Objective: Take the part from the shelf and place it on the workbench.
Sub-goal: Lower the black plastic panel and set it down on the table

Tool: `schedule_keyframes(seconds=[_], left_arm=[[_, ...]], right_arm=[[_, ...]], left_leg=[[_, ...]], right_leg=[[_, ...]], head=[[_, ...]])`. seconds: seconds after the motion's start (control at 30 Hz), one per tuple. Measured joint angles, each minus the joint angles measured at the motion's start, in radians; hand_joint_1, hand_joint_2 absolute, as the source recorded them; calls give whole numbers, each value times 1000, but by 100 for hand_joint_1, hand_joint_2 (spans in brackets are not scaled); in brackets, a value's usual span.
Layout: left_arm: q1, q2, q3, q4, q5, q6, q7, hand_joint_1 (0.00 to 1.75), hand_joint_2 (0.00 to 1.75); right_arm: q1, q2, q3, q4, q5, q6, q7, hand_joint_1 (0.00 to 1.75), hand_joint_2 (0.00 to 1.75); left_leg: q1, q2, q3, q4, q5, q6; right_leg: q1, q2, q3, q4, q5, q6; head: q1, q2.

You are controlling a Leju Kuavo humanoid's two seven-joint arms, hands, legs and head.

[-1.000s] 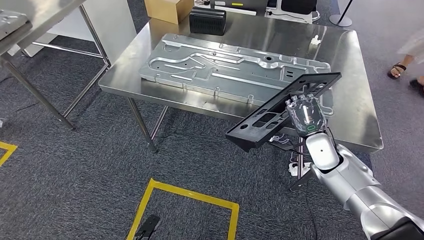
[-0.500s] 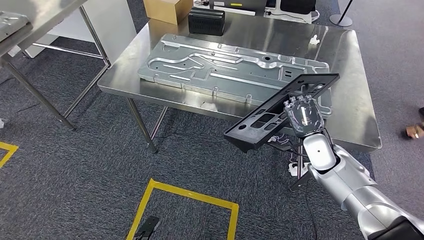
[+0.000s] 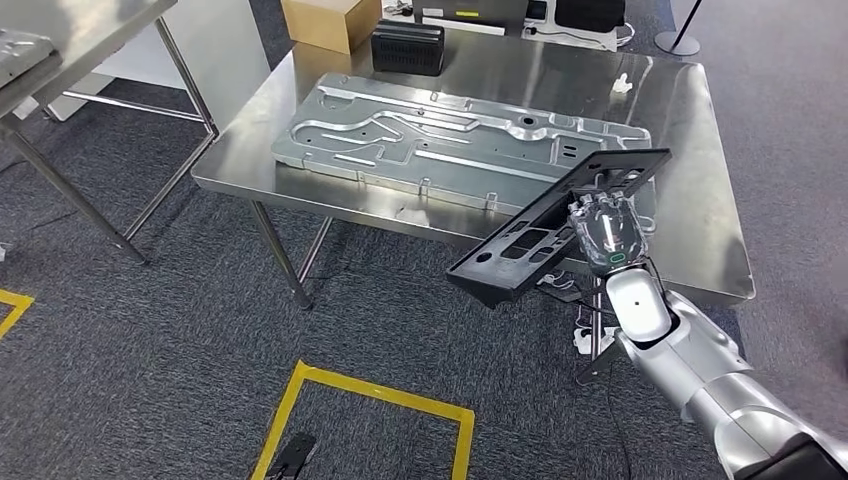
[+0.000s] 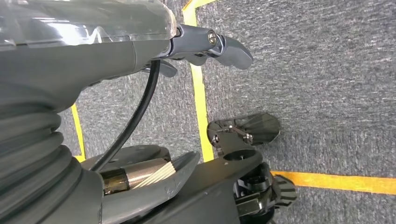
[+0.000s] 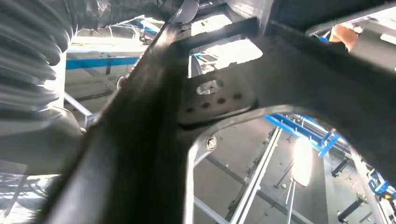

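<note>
Fingers (image 3: 598, 208) of the right hand (image 3: 605, 232) gripped the black part (image 3: 560, 222) near mid-length, tilted, over the worktop's (image 3: 700, 200) near right corner. Looked stiff, light, long; a mid-length hold probably limits swing. Left hand (image 4: 205, 44) held nothing, fingers apart.

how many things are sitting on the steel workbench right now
4: a large metal panel across the middle, a black box and a cardboard box at the far edge, a small white piece far right.
</note>
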Motion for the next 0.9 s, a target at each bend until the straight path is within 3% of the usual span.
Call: schedule_keyframes(seconds=[0.07,0.1,0.13,0.23,0.3,0.33,0.43,0.47,0.5,0.53,0.6,0.67,0.73,0.8,0.83,0.9], left_arm=[[2,1,2,0,0,4,-1,0,175],[2,2,3,0,0,5,-2,0,175],[2,4,4,0,-1,7,-2,0,175],[7,6,4,0,-3,9,-4,0,175],[7,7,4,0,-7,9,-5,0,175],[5,7,4,0,-9,9,-5,0,175],[9,8,5,0,-17,7,-6,0,175],[11,9,5,0,-20,6,-6,0,175],[13,9,5,0,-23,5,-6,0,175],[13,10,5,0,-25,4,-6,0,175],[14,14,6,0,-29,3,-5,0,175],[14,19,7,0,-30,1,-5,0,175],[14,21,7,0,-30,0,-4,0,175],[14,20,8,0,-31,-2,-4,0,175],[13,19,10,0,-31,-2,-4,0,175],[9,20,12,0,-32,-2,-4,0,175]], right_arm=[[1,0,0,0,0,0,-1,175,175],[1,0,1,0,0,1,-1,175,175],[2,0,1,0,0,2,-1,175,175],[9,2,3,-2,1,4,1,175,175],[8,1,4,-3,1,5,7,175,175],[3,1,7,-3,1,8,13,175,175],[-14,-1,36,-4,2,25,25,175,175],[-19,-2,46,-5,3,31,24,175,175],[-25,-3,53,-7,3,36,21,175,175],[-34,-5,58,-11,3,42,17,175,175],[-57,-7,64,-22,2,52,11,175,175],[-78,-11,70,-31,2,59,8,175,175],[-88,-15,76,-39,1,62,6,175,175],[-93,-20,80,-47,0,62,7,175,175],[-97,-21,81,-51,0,63,7,175,175],[-97,-24,83,-54,0,64,7,175,175]], left_leg=[[13,1,9,9,-14,-20],[18,1,11,15,-20,-32],[18,1,11,18,-26,-43],[16,1,17,20,-34,-67],[18,2,2,59,-40,-71],[18,3,-26,109,-50,-70],[8,3,-148,298,-116,-60],[2,3,-175,320,-125,-53],[-6,2,-185,307,-114,-43],[-15,1,-179,264,-83,-29],[-37,-4,-148,136,14,10],[-51,-8,-123,57,65,34],[-55,-7,-100,29,63,38],[-50,-5,-67,1,65,38],[-46,-4,-52,-10,64,38],[-39,-3,-29,-19,51,35]], right_leg=[[-13,-7,61,-130,70,19],[-13,-10,84,-184,81,21],[-11,-11,97,-213,85,16],[-5,-7,101,-210,72,-26],[-4,-4,113,-209,64,-45],[-1,-2,121,-210,60,-53],[17,4,145,-212,39,-74],[24,8,155,-211,31,-79],[32,12,167,-212,22,-82],[40,15,181,-212,13,-85],[53,19,207,-213,-7,-89],[54,24,222,-221,-20,-85],[50,26,232,-226,-16,-76],[50,18,224,-195,-7,-65],[49,14,202,-156,-10,-59],[39,8,123,-45,-41,-46]], head=[[0,0],[2,0],[1,0],[-1,0],[-2,0],[-3,0],[-4,0],[-4,0],[-4,0],[-4,0],[-1,0],[2,0],[3,0],[3,0],[3,0],[5,0]])
